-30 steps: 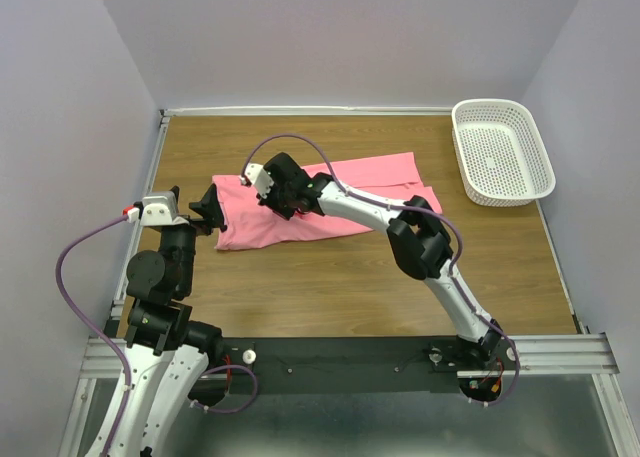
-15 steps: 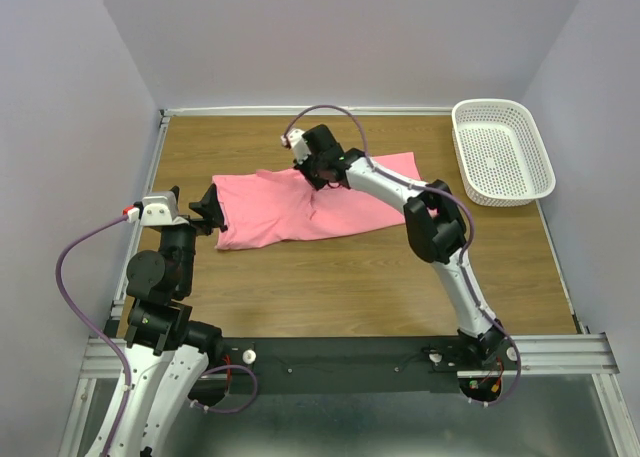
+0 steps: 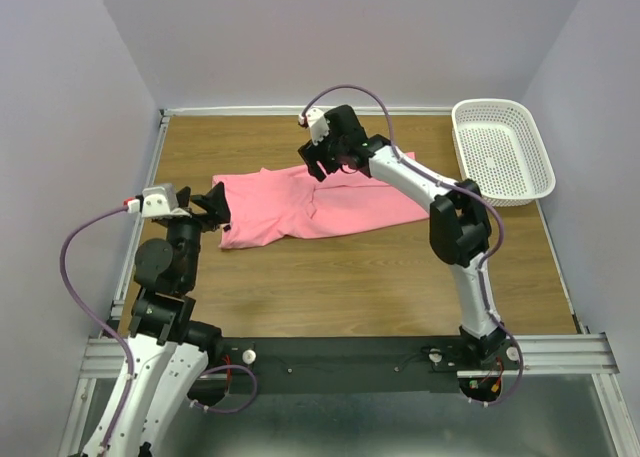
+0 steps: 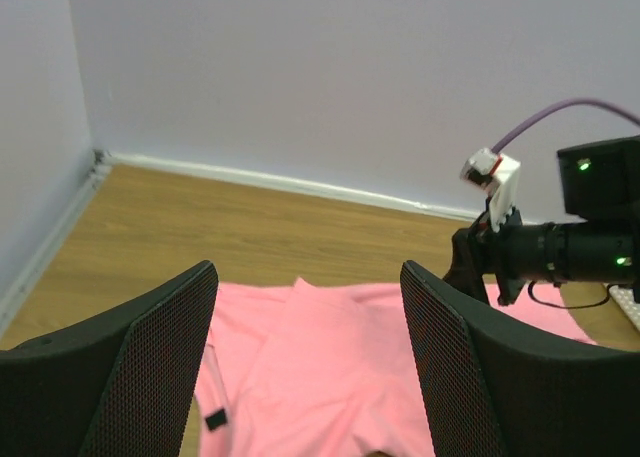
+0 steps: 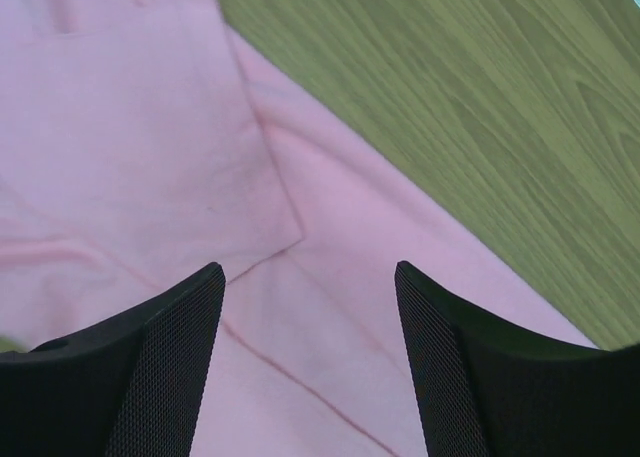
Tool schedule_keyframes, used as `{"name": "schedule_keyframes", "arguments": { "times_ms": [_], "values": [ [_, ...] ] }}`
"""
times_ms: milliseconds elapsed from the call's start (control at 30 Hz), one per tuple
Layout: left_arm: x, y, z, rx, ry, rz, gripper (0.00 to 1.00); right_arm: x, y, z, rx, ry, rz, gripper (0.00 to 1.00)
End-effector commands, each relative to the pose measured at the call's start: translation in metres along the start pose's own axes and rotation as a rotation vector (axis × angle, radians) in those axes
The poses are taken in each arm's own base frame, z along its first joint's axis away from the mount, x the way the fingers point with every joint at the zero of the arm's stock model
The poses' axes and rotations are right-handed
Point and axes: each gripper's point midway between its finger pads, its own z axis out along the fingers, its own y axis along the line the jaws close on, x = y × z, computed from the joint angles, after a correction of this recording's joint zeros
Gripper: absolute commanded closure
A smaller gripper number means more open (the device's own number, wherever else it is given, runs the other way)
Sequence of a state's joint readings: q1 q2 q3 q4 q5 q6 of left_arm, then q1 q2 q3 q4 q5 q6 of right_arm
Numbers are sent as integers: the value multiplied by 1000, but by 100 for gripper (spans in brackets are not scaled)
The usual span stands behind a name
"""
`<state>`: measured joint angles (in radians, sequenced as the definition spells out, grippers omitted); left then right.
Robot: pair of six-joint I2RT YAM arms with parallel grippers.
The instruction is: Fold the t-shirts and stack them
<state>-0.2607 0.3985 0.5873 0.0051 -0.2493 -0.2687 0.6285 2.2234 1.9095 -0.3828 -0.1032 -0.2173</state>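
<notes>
Left claw [image 3: 217,209] and right claw [image 3: 319,166] stand apart, empty, only the right one over the t-shirt [image 3: 290,205] — for a clean fold, better pinch matching corners evenly.

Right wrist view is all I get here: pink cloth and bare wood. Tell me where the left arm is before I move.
Observer: The left gripper is high in the air, front-left of the t-shirt, jaws open, gripping nothing.
Operator: Give me my own position over the t-shirt.
Observer: Your right gripper hangs above the t-shirt's far edge, roughly midway along it, jaws open.
Operator: Name anything else out there.
Observer: A white mesh basket stands in the far right corner, apart from the t-shirt; nothing shows inside it.
</notes>
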Motion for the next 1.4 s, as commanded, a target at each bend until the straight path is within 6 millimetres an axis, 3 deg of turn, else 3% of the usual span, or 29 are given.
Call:
{"name": "schedule_keyframes", "arguments": {
  "times_ms": [0, 33, 67, 200, 300, 467, 633, 800, 900, 1000, 1033, 1100, 1200, 1267, 1367],
  "values": [
    [73, -11, 3, -42, 238, -356, 19, -28, 44, -54, -276, -132, -106, 23],
    [92, -14, 1, -52, 303, -424, 20, -18, 54, -53, -335, -123, -118, 23],
    [129, -16, -4, -111, 419, -569, 20, -20, 68, -78, -408, -154, -145, 23],
    [205, -1, -29, -326, 639, -719, 23, -10, 80, -101, -460, -162, -152, 23],
    [230, 20, -37, -491, 659, -740, 24, 5, 80, -112, -463, -147, -152, 23],
    [252, 40, -38, -635, 628, -786, 25, 12, 69, -121, -486, -155, -100, 23],
    [266, 54, -32, -738, 611, -768, 31, 7, 61, -131, -500, -177, -64, 23],
    [275, 75, -21, -822, 590, -731, 43, 4, 57, -137, -512, -193, -47, 23],
    [278, 90, -16, -866, 578, -705, 51, 3, 55, -141, -513, -201, -40, 23],
    [276, 108, -12, -899, 559, -674, 67, 0, 53, -146, -516, -212, -37, 23],
    [272, 112, -8, -885, 545, -652, 82, -1, 53, -148, -517, -216, -39, 23],
    [267, 120, -5, -886, 528, -641, 89, -3, 53, -150, -519, -222, -40, 23],
    [247, 134, 4, -887, 468, -612, 91, -4, 52, -153, -521, -228, -40, 23],
    [225, 156, 12, -919, 406, -583, 92, -3, 52, -153, -522, -227, -37, 23],
    [210, 172, 22, -937, 394, -548, 91, -1, 52, -152, -521, -222, -40, 23]
  ]
}}
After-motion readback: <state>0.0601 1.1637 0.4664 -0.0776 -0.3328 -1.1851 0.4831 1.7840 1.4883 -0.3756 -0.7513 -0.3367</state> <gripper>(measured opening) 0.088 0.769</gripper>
